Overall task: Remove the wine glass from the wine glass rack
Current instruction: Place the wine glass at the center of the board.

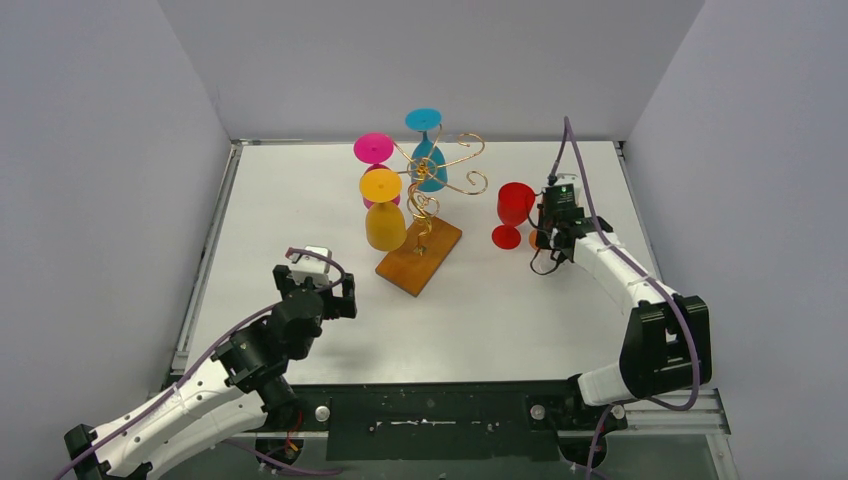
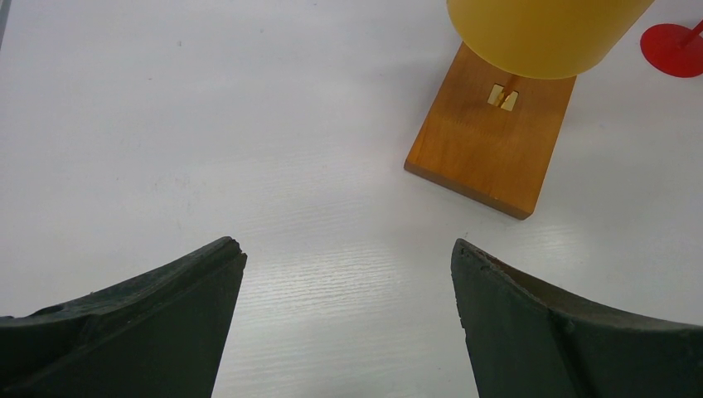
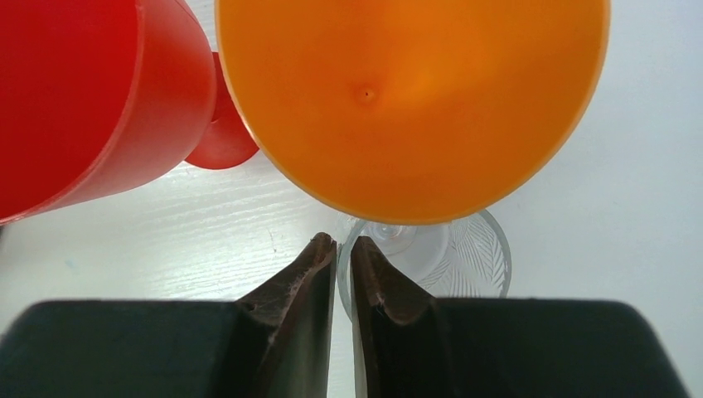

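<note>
The thin gold wire wine glass rack stands on the white table. A yellow plastic wine glass hangs from it bowl-down, foot hooked on a scroll. The left pincer gapes wide toward it, probably lining up. The right pincer sits pressed together behind 1 upright orange glass.

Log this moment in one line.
left end effector open; right end effector shut beside orange glass; red glass on table; yellow glass, pink glass, blue glass on rack

Claw at rim of clear glass beside orange wine glass, red wine glass just left, white table beneath
</note>
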You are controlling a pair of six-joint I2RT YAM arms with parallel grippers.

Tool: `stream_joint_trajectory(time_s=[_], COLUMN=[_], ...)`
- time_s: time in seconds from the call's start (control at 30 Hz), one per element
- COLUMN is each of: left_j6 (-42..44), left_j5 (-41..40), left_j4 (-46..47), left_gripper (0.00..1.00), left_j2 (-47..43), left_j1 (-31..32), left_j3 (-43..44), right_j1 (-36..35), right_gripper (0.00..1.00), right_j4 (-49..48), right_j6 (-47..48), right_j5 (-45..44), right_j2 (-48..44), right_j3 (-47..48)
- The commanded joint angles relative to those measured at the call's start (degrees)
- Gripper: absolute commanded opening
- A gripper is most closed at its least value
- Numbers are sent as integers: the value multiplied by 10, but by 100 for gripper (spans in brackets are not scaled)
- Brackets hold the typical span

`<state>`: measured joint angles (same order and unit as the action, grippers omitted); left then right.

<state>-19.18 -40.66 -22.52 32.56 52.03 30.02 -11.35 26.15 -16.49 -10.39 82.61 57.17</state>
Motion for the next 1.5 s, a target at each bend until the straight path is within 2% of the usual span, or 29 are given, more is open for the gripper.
stream_joint_trajectory(time_s=[0.0, 0.27, 0.53, 1.1, 1.33, 1.4, 1.47], left_j6=[-4, 5, 6, 8, 8, 9, 9], left_j5=[-1, 0, 2, 5, 5, 6, 5], left_j4=[20, 27, 29, 31, 31, 31, 31], left_gripper=[93, 93, 93, 93, 93, 93, 93], left_j2=[5, -5, -1, 1, 1, 2, 1], left_j1=[-3, -3, -3, -4, -3, -3, -4], left_j3=[12, 7, 7, 7, 7, 7, 6], right_j1=[-5, -4, -4, -5, -4, -5, -5], right_gripper=[13, 17, 1, 0, 13, 20, 31], right_j4=[-8, -6, -14, -43, -33, -29, -22], right_j6=[0, 5, 9, 9, 2, 2, 2], right_j5=[10, 11, 20, -19, -19, -19, -18], right_j2=[-42, -87, -65, -21, -19, -20, -21], right_j3=[39, 34, 14, -8, -10, -6, 1])
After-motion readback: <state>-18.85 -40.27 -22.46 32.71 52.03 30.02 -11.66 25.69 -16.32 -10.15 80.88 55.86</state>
